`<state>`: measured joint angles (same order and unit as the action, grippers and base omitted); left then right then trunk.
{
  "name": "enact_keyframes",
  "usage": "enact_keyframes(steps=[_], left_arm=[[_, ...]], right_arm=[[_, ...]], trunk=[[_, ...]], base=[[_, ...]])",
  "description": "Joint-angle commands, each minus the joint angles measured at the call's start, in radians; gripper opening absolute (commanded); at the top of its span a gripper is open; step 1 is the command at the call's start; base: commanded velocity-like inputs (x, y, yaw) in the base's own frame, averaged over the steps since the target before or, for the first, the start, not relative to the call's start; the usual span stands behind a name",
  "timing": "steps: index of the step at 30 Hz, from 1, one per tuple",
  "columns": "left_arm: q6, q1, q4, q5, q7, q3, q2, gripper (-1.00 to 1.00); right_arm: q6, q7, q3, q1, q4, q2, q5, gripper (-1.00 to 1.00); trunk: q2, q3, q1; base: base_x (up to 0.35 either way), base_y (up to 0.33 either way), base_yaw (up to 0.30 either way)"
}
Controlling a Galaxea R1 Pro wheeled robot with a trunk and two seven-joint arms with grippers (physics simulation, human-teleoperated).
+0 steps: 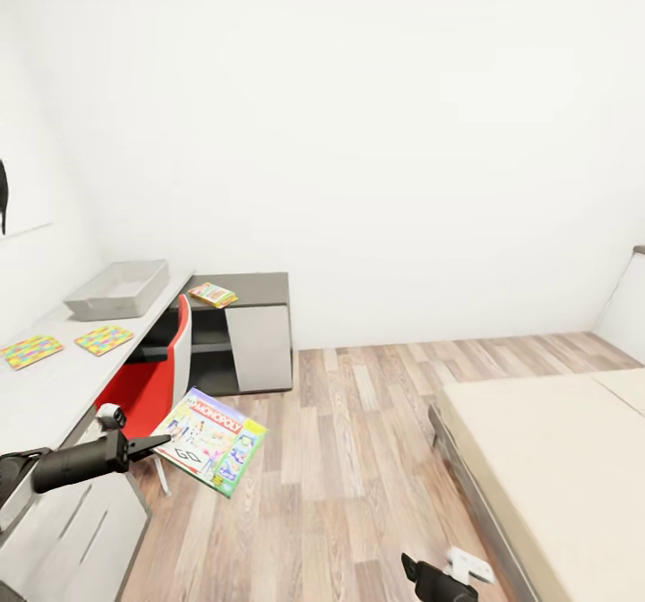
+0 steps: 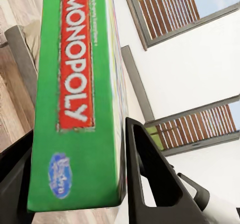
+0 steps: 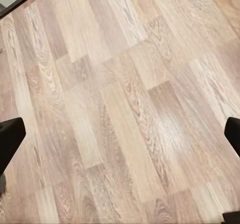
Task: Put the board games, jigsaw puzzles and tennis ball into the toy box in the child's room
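While gripped, Monopoly box (image 1: 210,441) shows colourful lid — green edge.

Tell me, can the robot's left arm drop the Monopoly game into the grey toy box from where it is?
Probably not yet. The left gripper holds the Monopoly box out over the floor, beside the red chair. The toy box sits at the table's far end.

Red chair (image 1: 148,378) against the table (image 1: 54,387)
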<state>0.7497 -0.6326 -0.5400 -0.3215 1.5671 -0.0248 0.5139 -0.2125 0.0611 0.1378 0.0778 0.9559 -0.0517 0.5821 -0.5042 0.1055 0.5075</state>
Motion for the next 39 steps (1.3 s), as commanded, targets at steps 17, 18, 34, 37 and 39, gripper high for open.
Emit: enact_keyframes(steps=[17, 18, 34, 37, 39], left_arm=[[0.01, -0.001, 0.0, 0.0, 0.004, 0.0, -0.001, -1.0], [0.01, -0.001, 0.0, -0.001, 0.004, 0.001, -0.001, -1.0], [0.01, -0.001, 0.0, -0.001, 0.004, 0.001, 0.0, -1.0], [0.01, -0.001, 0.0, -0.001, 0.004, 0.0, 0.0, -1.0], [0.01, -0.001, 0.0, -0.001, 0.004, 0.0, 0.0, -1.0]], right_arm=[[0.035, 0.008, 0.011, 0.0, 0.001, 0.002, 0.008, 1.0], [0.038, 0.008, 0.012, 0.0, 0.001, 0.002, 0.009, 1.0], [0.041, 0.007, 0.013, 0.0, 0.001, 0.003, 0.01, 1.0], [0.041, 0.007, 0.013, 0.0, 0.001, 0.001, 0.01, 1.0], [0.041, 0.007, 0.013, 0.0, 0.001, 0.0, 0.01, 1.0]], trunk=[[-0.002, -0.008, 0.001], [-0.002, -0.008, 0.001], [-0.002, -0.009, 0.001], [-0.002, -0.008, 0.001], [-0.002, -0.008, 0.001]], base=[[0.216, -0.136, 0.075], [0.304, -0.038, 0.001], [0.321, -0.005, 0.104], [0.324, 0.0, 0.184], [0.324, -0.017, 0.075]])
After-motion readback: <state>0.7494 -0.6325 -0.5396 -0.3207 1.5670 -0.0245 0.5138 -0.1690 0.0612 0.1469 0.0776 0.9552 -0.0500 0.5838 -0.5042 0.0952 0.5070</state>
